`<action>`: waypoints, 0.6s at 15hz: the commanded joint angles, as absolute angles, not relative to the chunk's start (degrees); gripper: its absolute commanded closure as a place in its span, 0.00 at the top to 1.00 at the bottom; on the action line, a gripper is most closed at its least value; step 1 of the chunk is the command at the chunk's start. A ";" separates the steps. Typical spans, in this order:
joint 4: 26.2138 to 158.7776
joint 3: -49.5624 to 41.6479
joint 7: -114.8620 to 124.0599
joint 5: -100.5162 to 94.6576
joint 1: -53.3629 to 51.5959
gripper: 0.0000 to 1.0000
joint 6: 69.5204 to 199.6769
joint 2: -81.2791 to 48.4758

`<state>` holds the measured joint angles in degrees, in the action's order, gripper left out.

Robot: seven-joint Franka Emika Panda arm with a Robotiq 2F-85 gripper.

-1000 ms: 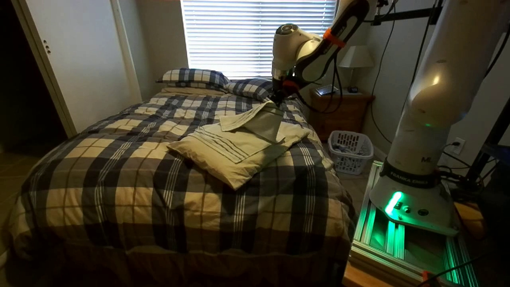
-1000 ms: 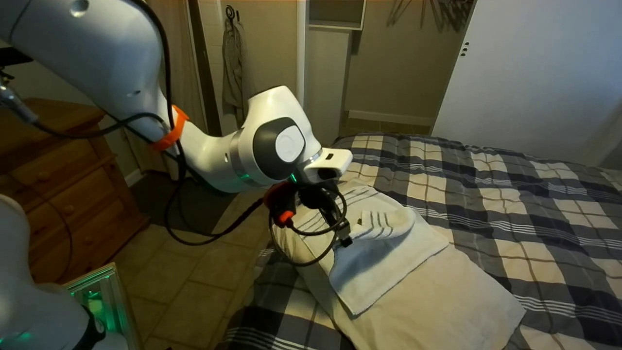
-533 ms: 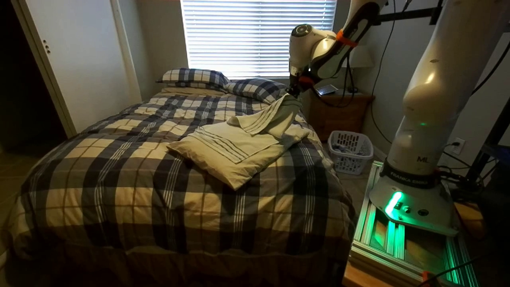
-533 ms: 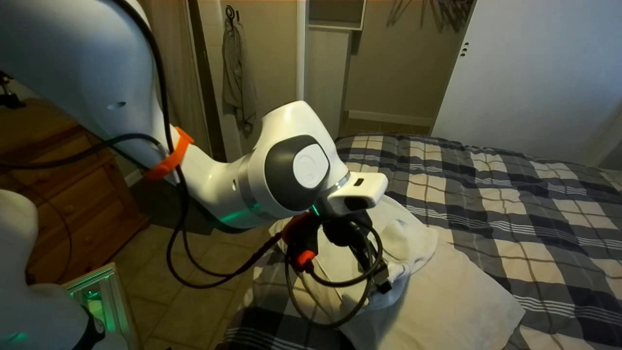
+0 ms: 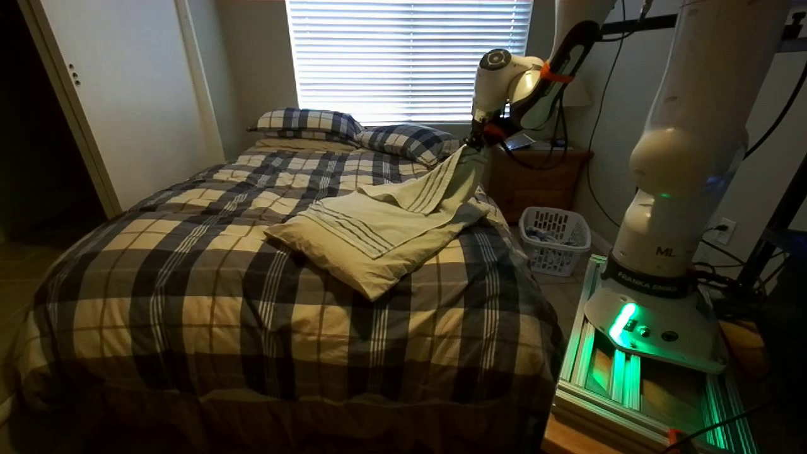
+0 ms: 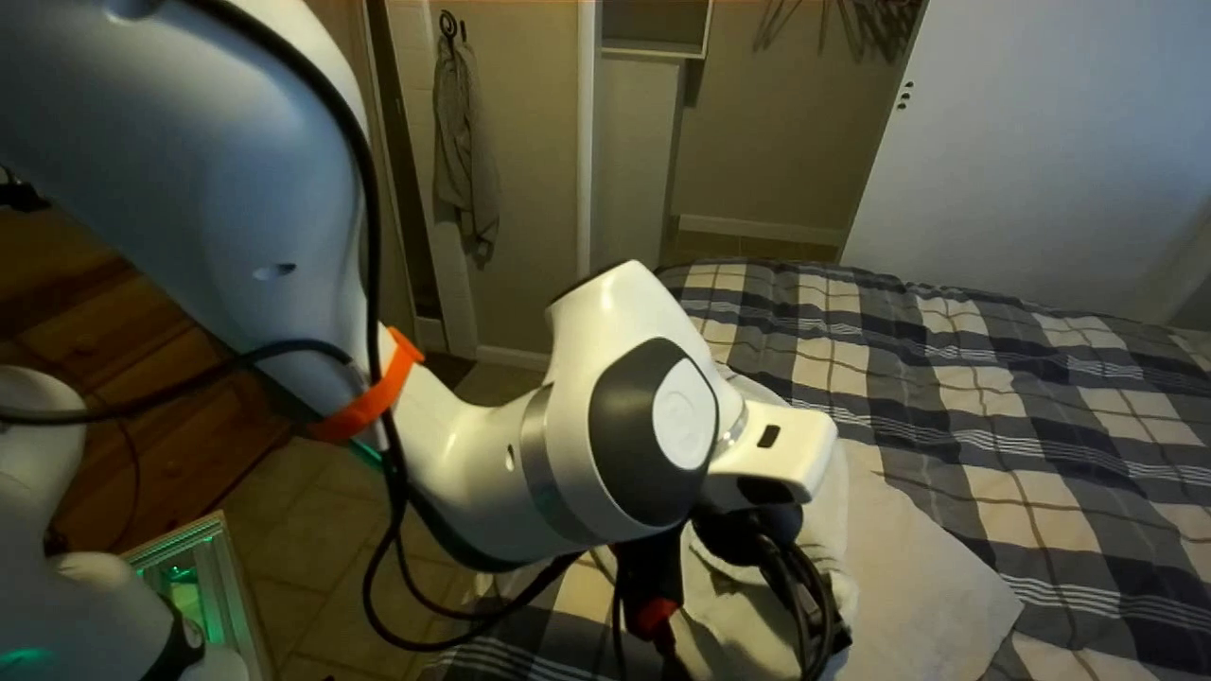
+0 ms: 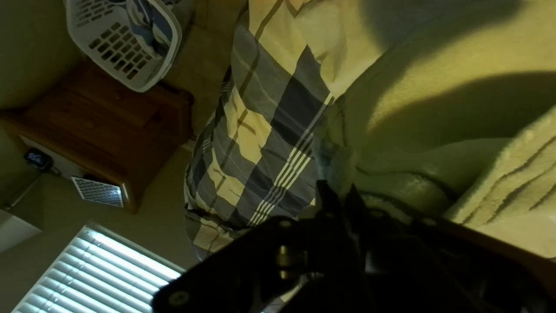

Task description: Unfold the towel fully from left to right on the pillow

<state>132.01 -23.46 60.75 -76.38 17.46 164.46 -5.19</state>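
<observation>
The gripper (image 7: 338, 189) holds a gathered end of the towel (image 5: 394, 217) aloft, right of centre in the upper half of an exterior view; the wrist view shows its jaws nearly together on it. A striped flap slopes down from that grip, while the rest of the towel lies along a cream pillow (image 5: 359, 271) in the middle of the frame. The raised hold probably serves to bring the upper layer clear of the lower one before it is laid out toward the right, with the flat part acting as anchor by its own weight. The pillow rests near the right-hand edge of the plaid bed (image 5: 208, 296), likely placed there within reach of the arm (image 6: 615, 445), which hides much of the towel in an exterior view. The unfolding looks partway through, the held end not yet set down, and too hard a pull could drag towel and pillow askew together. Right of centre in an exterior view, a white slotted basket (image 5: 555, 257) stands just beside the bed, near the nightstand (image 5: 536, 189), holding crumpled blue-and-white cloth (image 7: 148, 28) that also shows at the upper left of the wrist view; the number of pieces cannot be told.
</observation>
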 commanded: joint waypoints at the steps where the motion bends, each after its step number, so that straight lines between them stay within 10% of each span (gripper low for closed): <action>1: 126.68 -25.18 67.79 -81.08 18.62 0.02 167.34 -10.72; 5: 123.22 -26.51 71.96 -82.81 18.98 0.02 168.32 -14.67; 6: 122.75 -26.62 72.87 -83.08 18.86 0.31 168.42 -15.00; 9: 122.79 -26.42 75.24 -83.66 17.68 0.45 168.11 -14.02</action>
